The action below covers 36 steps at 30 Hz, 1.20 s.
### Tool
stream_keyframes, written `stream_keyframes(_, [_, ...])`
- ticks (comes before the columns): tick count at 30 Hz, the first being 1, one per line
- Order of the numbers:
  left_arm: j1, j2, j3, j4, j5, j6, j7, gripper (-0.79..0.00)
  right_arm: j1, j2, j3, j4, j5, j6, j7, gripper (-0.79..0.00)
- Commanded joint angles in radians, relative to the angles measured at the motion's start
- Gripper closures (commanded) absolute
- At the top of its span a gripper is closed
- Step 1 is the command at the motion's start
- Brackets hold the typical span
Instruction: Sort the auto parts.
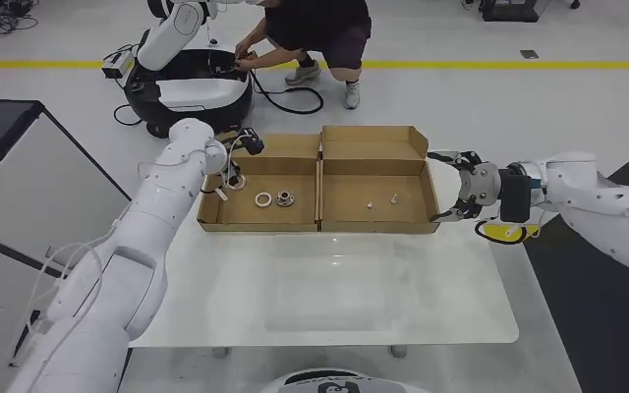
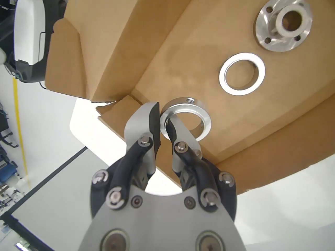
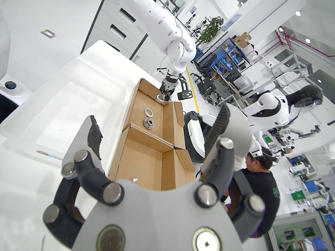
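— Left gripper: how is it set?
— It is clamped on the rim of a metal collar, one finger inside the bore, the other on the outer wall. The collar is held low in a corner of the left box, near the end wall; whether the floor is touched cannot be told.
— What else is held in that box?
— A flat ring and a flanged hub are laid on its floor, apart from each other and from the collar. Two small parts are seen in the right box.
— And the right gripper?
— It is spread wide with nothing carried, held over the table just beside the right box's outer end.
— Which step is judged to be in hand?
— Ring-like parts appear gathered left, small ones right, so the collar is probably being set down with its kind; a pick-up cannot be ruled out.
— What is called for next?
— For a placement, the collar should be seated, the jaws eased apart, and the inner finger drawn straight up out of the bore, so that nothing is dragged against the wall.
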Motion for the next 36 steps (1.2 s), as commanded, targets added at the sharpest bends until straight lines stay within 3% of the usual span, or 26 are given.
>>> stream_keyframes(1, [0.002,-0.005,0.015,0.011,0.019,0.010,0.008,0.000,0.000,0.000,0.000,0.000,0.000,0.000,0.000,-0.785])
stream_keyframes(22, [0.002,-0.061,0.103,0.142,0.089,0.055,0.107,0.000,0.000,0.000,0.000,0.000,0.000,0.000,0.000,-0.785])
stream_keyframes(27, [-0.006,-0.071,0.112,0.168,0.090,0.056,0.116,-0.166,0.000,0.000,0.000,0.000,0.000,0.000,0.000,-0.785])
stream_keyframes(36, [-0.024,-0.086,0.123,0.193,0.093,0.044,0.119,-0.379,0.000,0.000,0.000,0.000,0.000,0.000,0.000,-0.785])
